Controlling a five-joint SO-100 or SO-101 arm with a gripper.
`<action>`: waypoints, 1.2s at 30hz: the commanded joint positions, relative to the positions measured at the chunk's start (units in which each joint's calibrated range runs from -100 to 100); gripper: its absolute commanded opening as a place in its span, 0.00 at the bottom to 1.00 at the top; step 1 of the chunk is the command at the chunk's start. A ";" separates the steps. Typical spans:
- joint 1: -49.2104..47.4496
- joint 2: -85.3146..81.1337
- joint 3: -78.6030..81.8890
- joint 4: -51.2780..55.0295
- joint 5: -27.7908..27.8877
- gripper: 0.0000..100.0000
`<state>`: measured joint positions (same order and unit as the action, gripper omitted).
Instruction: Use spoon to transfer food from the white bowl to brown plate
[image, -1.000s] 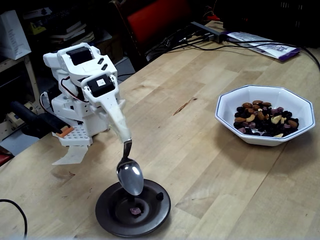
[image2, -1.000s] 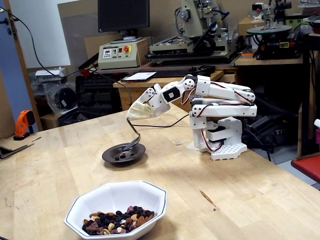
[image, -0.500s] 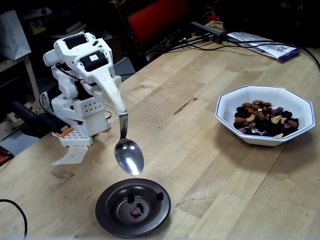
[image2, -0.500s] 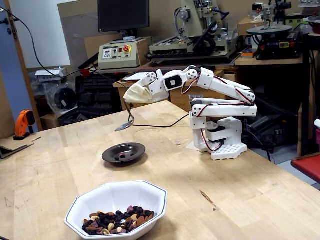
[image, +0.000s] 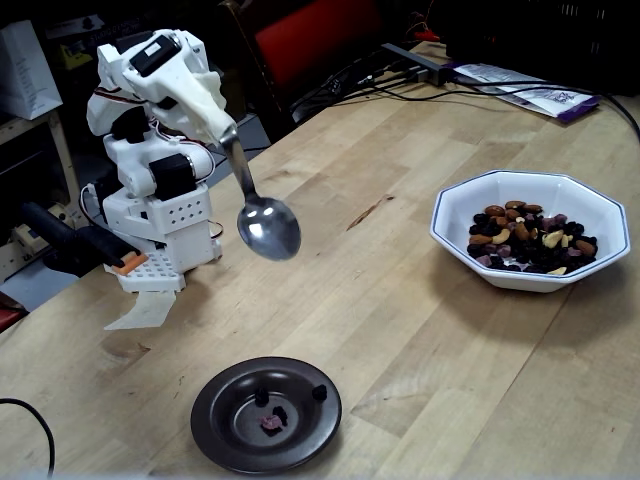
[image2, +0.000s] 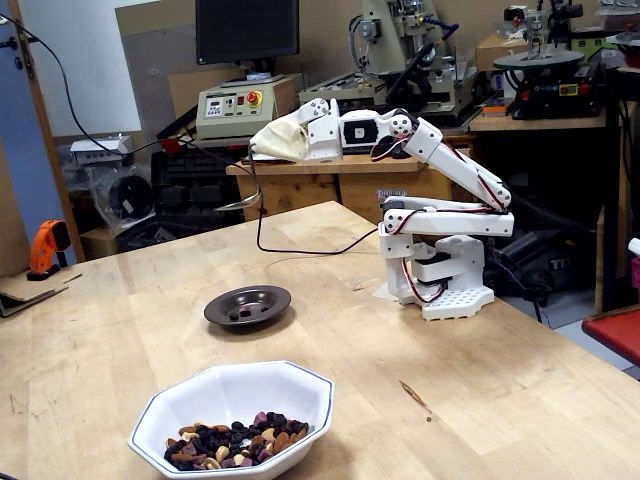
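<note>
Arm is holding the spoon up in the air w/ its gripper clamped on the taped handle; fingers themselves are wrapped in whitish tape, hard to make out. Spoon bowl is looking empty, hanging well above the table, between plate and arm base. Plate is sitting near the front edge in a fixed view, a few bits of food lying in its centre; too small to identify. Bowl is resting well apart to the right there, holding the rest of the trail mix. Open wood is lying between the two dishes. In a fixed view a black cable is trailing across the table behind the plate, spoon hanging above it; bowl nearest the camera, bottom rim cut off.
</note>
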<state>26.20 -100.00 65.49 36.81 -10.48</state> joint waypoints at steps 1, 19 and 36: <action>-4.06 1.54 -3.54 -0.13 -0.15 0.05; -26.06 1.54 -2.13 11.65 9.08 0.05; -27.09 1.63 3.63 13.23 10.16 0.05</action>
<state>-0.58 -98.11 68.52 50.38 -0.37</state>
